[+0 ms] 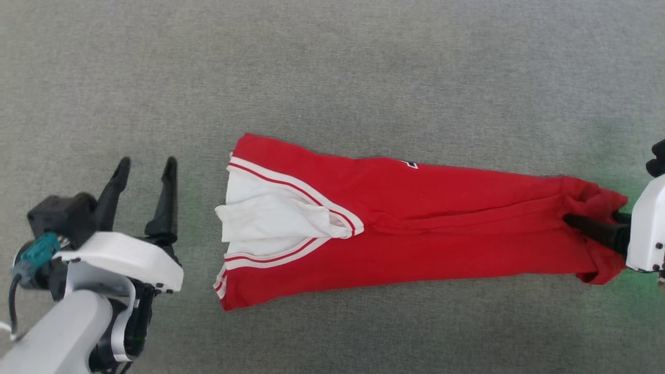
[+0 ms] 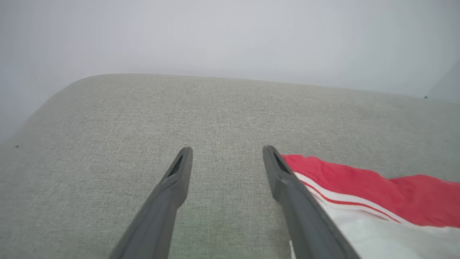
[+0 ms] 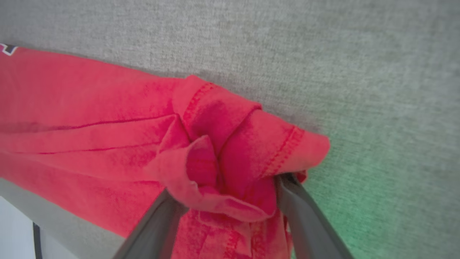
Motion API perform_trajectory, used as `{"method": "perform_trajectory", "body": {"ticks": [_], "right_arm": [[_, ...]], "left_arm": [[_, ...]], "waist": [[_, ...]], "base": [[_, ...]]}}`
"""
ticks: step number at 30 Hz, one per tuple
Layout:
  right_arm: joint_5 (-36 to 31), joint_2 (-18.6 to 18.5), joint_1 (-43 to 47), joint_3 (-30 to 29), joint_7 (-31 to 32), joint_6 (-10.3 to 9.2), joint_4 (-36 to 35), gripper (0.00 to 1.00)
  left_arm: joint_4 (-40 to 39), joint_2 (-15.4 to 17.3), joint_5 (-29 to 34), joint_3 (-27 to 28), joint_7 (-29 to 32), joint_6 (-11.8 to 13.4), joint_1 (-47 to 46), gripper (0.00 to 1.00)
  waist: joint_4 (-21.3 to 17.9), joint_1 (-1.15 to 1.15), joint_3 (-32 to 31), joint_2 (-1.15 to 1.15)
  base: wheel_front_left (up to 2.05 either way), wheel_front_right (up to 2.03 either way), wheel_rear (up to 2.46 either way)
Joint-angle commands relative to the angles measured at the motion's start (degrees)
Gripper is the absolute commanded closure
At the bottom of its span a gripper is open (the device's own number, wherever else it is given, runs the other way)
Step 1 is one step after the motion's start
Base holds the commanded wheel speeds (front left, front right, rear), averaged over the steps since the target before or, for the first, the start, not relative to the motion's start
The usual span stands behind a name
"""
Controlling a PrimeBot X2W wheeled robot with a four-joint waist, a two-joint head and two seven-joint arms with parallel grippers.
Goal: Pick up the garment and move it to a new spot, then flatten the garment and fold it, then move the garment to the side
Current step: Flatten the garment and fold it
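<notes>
At the left, the left gripper point(image 1: 147, 162) stood wide and empty, just beside the white-sleeved end of the shirt point(image 1: 415, 218). The shirt lay folded lengthwise on the grey cloth surface point(image 1: 332, 62). The right gripper point(image 3: 224, 190) stood spread, with the bunched hem loose between its fingers.

Garment point(image 1: 415, 228) on surface point(image 1: 332, 67), beside left tool point(image 1: 147, 166)

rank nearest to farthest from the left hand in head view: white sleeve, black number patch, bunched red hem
1. white sleeve, just right of the left hand
2. black number patch, top edge, midway along
3. bunched red hem, far right end
</notes>
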Motion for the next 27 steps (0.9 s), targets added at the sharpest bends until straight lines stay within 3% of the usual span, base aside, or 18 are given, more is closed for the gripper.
{"method": "perform_trajectory", "body": {"ticks": [1,2,4,10,18,23,27], "right_arm": [[0.41,1.96,0.99,2.12,1.09,0.00,1.56,0.00],[0.87,2.05,0.91,2.52,1.59,0.00,2.03,0.25],[2.66,2.96,0.77,3.20,3.01,0.03,2.49,1.00],[7.20,3.76,0.11,1.01,3.96,0.05,1.76,1.00],[6.88,1.62,-0.61,-4.08,1.50,-0.03,3.49,1.00],[5.82,-0.15,-0.90,-7.50,0.33,-0.02,6.37,1.00],[4.78,-1.30,-1.40,-9.42,-0.46,-0.02,8.55,1.00]], "left_arm": [[0.42,-0.71,0.36,0.79,-0.64,-0.56,0.91,0.00],[1.34,-1.47,0.37,1.43,-1.13,-1.05,1.73,0.00],[3.01,-2.89,1.39,3.06,-1.68,-1.84,3.21,0.00],[4.79,-10.26,8.21,13.72,-1.90,-7.25,8.55,0.00],[6.71,-22.10,20.24,29.77,-1.92,-18.60,16.26,0.00],[8.19,-28.51,25.33,36.90,-1.92,-25.59,18.37,0.00],[9.13,-31.33,27.88,39.81,-1.93,-28.01,18.73,0.00]], "waist": [[0.37,0.00,0.06,0.00],[0.64,0.00,0.08,0.00],[0.99,0.00,0.07,0.00],[1.57,0.00,-0.10,0.00],[1.50,0.00,-1.38,0.00],[1.59,0.00,-2.36,0.00],[1.50,0.00,-2.88,0.00]], "base": [[0.00,0.00,0.00],[0.00,0.00,0.00],[0.00,0.00,0.00],[0.00,0.00,0.00],[0.00,0.00,0.00],[0.00,0.00,0.00],[0.00,0.00,0.00]]}}
